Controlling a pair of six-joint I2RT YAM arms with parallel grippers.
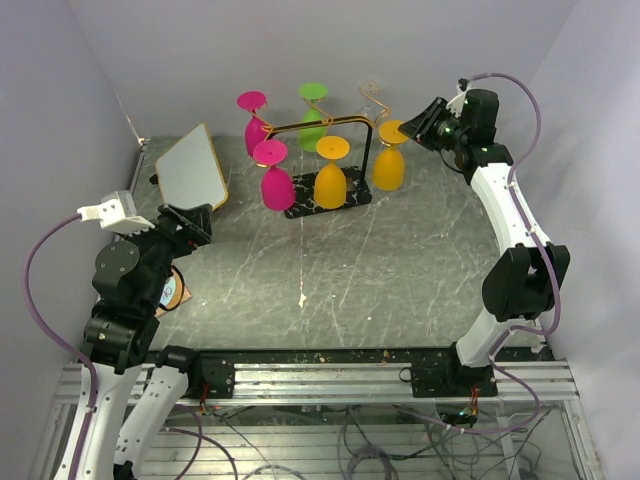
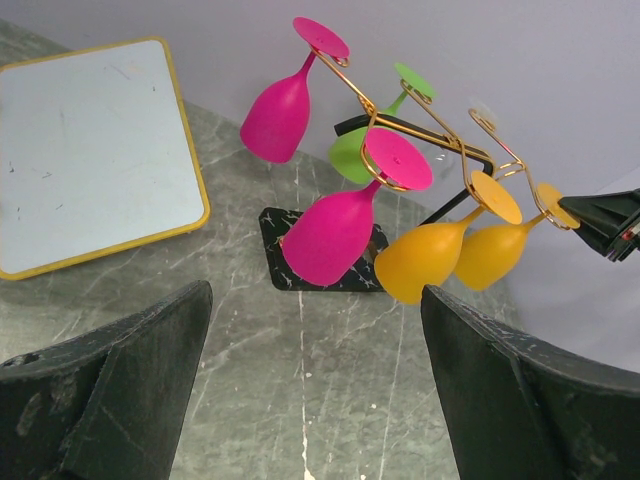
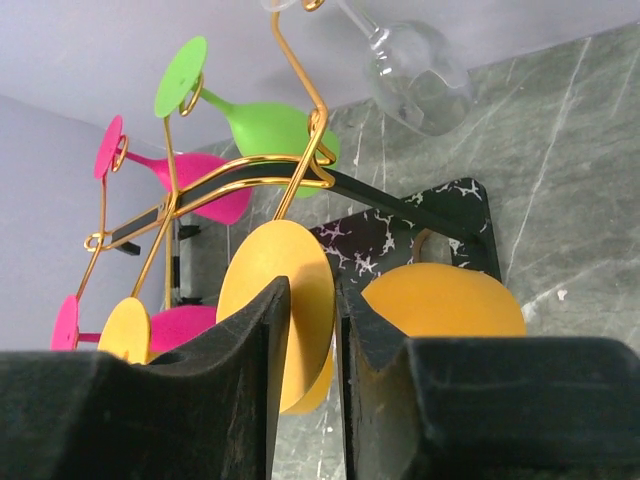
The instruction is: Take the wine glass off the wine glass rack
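The right gripper (image 3: 315, 290) has its two black fingers pressed close together, pinching the round foot (image 3: 272, 268) of an orange plastic wine glass (image 1: 389, 165). This glass hangs upside down from the right-hand end of the thin gold wire wine glass rack (image 1: 300, 210), bowl downward. The rack's black, white-veined rectangular base sits on the dark grey-green marble-look table (image 1: 350, 280), near the middle of the far edge.

Five more glasses hang bowl-down from the rack's curled hooks: a second orange glass (image 1: 330, 180) just left of the gripped one, two magenta glasses (image 1: 276, 185) on the left side, a green glass (image 1: 313, 125) at the back, and a clear glass (image 3: 415, 65) at the back right.

A flat white board with a yellow rim (image 1: 190, 168) lies near the far left corner. The left gripper (image 2: 315, 290) hangs near the left edge, well apart from the rack, its fingers spread wide around nothing.
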